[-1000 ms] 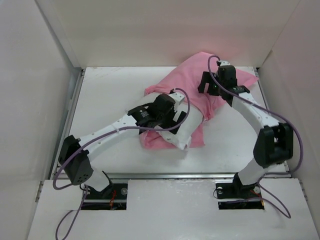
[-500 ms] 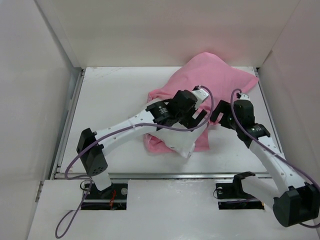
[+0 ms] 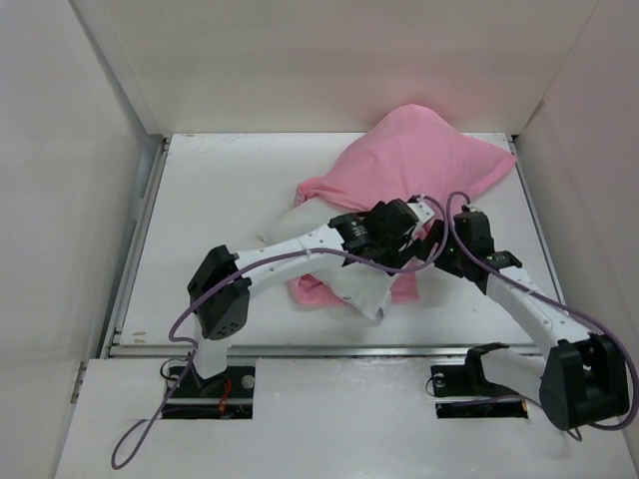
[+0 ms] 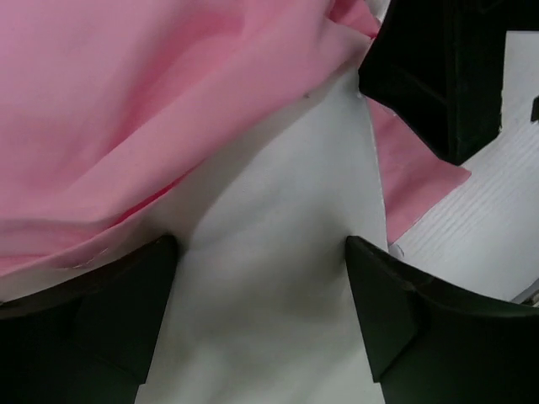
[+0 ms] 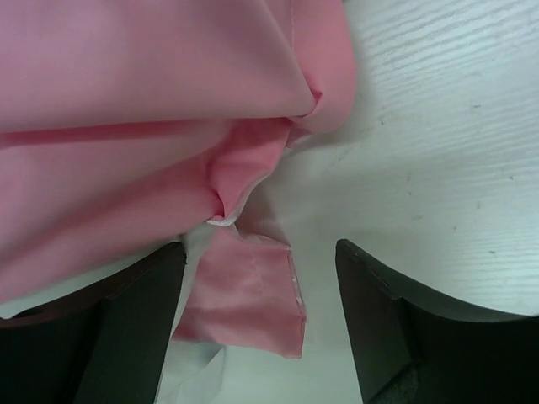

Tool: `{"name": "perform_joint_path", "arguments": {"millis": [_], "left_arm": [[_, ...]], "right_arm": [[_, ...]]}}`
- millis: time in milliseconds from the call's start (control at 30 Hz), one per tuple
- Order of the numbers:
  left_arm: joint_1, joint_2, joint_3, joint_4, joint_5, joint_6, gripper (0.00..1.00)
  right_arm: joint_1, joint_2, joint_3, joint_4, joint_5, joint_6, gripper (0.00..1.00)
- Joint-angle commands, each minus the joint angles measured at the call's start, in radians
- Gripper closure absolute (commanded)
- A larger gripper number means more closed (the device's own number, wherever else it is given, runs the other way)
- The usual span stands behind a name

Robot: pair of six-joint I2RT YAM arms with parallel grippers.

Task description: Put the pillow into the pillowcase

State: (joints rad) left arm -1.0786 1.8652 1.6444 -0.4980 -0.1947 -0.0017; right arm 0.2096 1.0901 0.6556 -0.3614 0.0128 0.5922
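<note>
Plainly you were midway through the stuffing step. The pillow (image 3: 357, 289) lay mostly inside the pillowcase (image 3: 419, 165) at the middle-right of the counter (image 3: 220, 200), with one white corner poking out of the pink on the near side. Your left pincer (image 4: 259, 261) stood wide, its fingers pressed down either side of a bare white patch of pillow right at the case's edge, gripping nothing that I could see. Your right pincer (image 5: 261, 252) was wide too, hovering over the loose pink hem where it met the counter, just beside the left one, a small pink flap between its fingers but not pinched. By my judgement, the next move called for the right to close on that hem and draw it over the corner while the left pushed the white in; with the two pincers so near, a collision was the risk to mind
</note>
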Motion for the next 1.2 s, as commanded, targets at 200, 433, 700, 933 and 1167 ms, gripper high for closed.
{"name": "perform_joint_path", "arguments": {"millis": [200, 433, 700, 933, 1167], "left_arm": [[0.037, 0.069, 0.034, 0.006, -0.063, -0.061, 0.63], [0.081, 0.089, 0.034, 0.065, -0.059, -0.072, 0.84], [0.173, 0.23, 0.135, 0.212, -0.015, -0.156, 1.0], [0.197, 0.27, 0.167, 0.413, 0.078, -0.302, 1.0], [0.197, 0.238, 0.101, 0.457, 0.046, -0.363, 1.0]], "right_arm": [[-0.006, 0.184, 0.036, 0.263, -0.022, -0.025, 0.25], [-0.006, 0.263, 0.114, 0.27, 0.013, -0.037, 0.7], [0.025, 0.081, 0.124, 0.02, -0.155, -0.14, 1.0], [0.201, 0.102, 0.225, -0.088, -0.387, -0.36, 1.0], [0.254, 0.343, 0.286, -0.074, -0.455, -0.397, 1.0]]}}
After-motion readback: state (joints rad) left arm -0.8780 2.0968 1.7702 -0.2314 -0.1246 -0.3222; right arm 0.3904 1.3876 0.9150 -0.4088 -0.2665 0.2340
